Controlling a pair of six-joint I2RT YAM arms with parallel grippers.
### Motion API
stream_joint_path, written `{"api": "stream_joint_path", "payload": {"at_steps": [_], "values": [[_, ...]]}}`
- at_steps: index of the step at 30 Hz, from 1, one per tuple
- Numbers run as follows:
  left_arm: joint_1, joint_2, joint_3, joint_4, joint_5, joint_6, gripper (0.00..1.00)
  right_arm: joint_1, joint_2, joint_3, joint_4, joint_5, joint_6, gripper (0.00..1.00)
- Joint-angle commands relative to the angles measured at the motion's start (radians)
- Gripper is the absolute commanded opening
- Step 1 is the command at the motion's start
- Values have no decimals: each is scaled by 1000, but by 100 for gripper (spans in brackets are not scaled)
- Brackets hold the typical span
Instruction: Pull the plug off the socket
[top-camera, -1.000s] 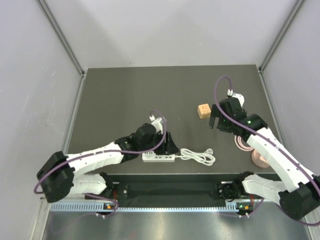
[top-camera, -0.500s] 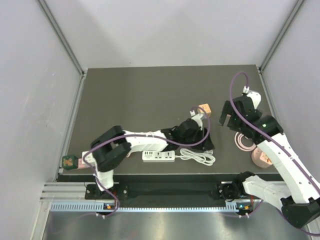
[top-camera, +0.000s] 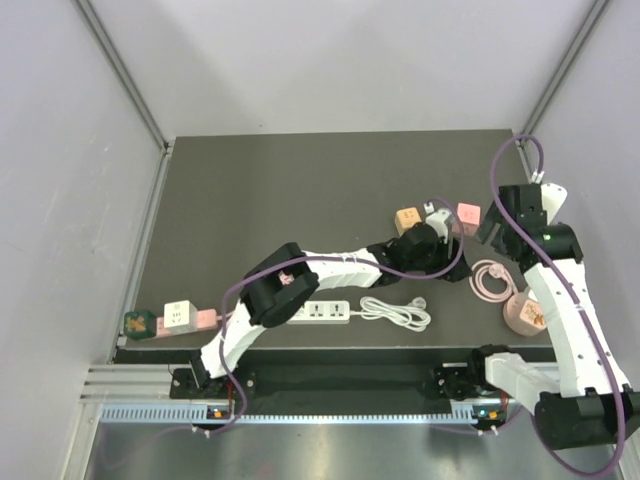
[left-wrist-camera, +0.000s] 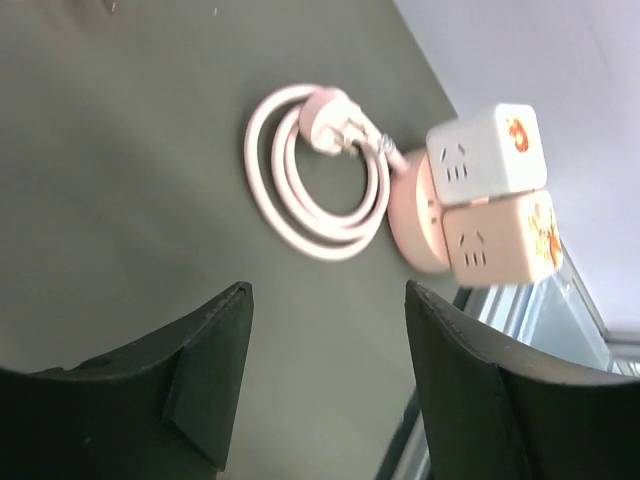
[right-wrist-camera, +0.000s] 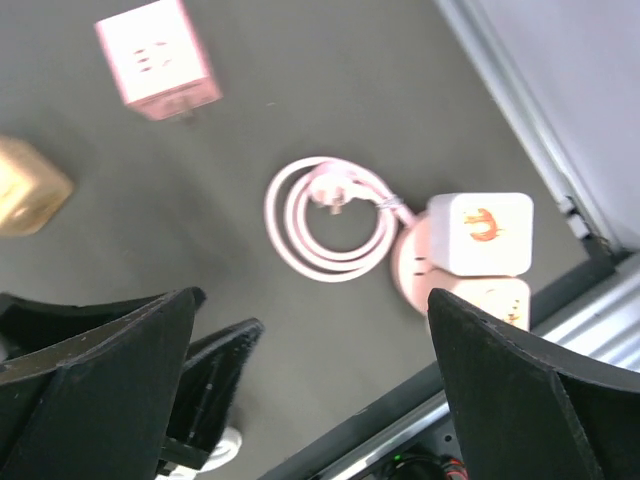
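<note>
A pink coiled cable (top-camera: 489, 279) lies at the right, its plug (left-wrist-camera: 334, 131) loose inside the coil with pins showing (right-wrist-camera: 334, 199). The cable runs to a round pink socket base (top-camera: 524, 316) that carries a white cube adapter (left-wrist-camera: 490, 155) and a peach cube adapter (left-wrist-camera: 505, 236). My left gripper (top-camera: 452, 267) is stretched far right, open and empty, just left of the coil (left-wrist-camera: 328, 300). My right gripper (top-camera: 492, 232) hangs open and empty above the coil (right-wrist-camera: 312, 300). The left gripper's finger (right-wrist-camera: 214, 382) shows in the right wrist view.
A white power strip (top-camera: 318, 313) with its coiled white cable (top-camera: 393, 311) and loose plug (top-camera: 420, 302) lies near the front. An orange cube (top-camera: 406, 220) and a pink cube (top-camera: 468, 214) sit mid-right. Green (top-camera: 138, 322) and white (top-camera: 178, 315) cubes sit at the front left edge.
My left arm has swept right, from the white power strip to beside the pink coil. My right gripper has moved slightly up and to the right. The left-edge cubes are uncovered.
</note>
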Motion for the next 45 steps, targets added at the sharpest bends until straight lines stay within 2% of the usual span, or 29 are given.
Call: {"api": "stream_joint_path", "payload": {"at_steps": [1,7,12,23,29,32,36,37,40,45], "values": [[5,76,75,104,-6,0,66,-63,-13,87,-24,-9,-58,100],[3,199,187,161,-12,-49,60,-90,-31,103,-52,-29,-47,100],[3,291,280,140,-36,-37,59,-92,-41,86,-58,-73,-44,100],[3,360,315,163,5,-68,49,-93,-59,98,-74,-114,-21,100],[5,401,392,128,8,-89,49,-92,-30,117,-72,-136,-26,100],[9,424,417,117,16,-112,45,-95,-27,121,-69,-150,-29,100],[12,434,423,115,24,-121,40,-93,-22,120,-63,-151,-38,100],[12,432,420,117,27,-118,35,-94,-21,114,-57,-153,-40,100],[12,414,391,138,25,-117,28,-92,-13,83,-51,-164,-38,100],[14,378,349,120,20,-95,25,-93,8,8,-20,-162,-9,100]]}}
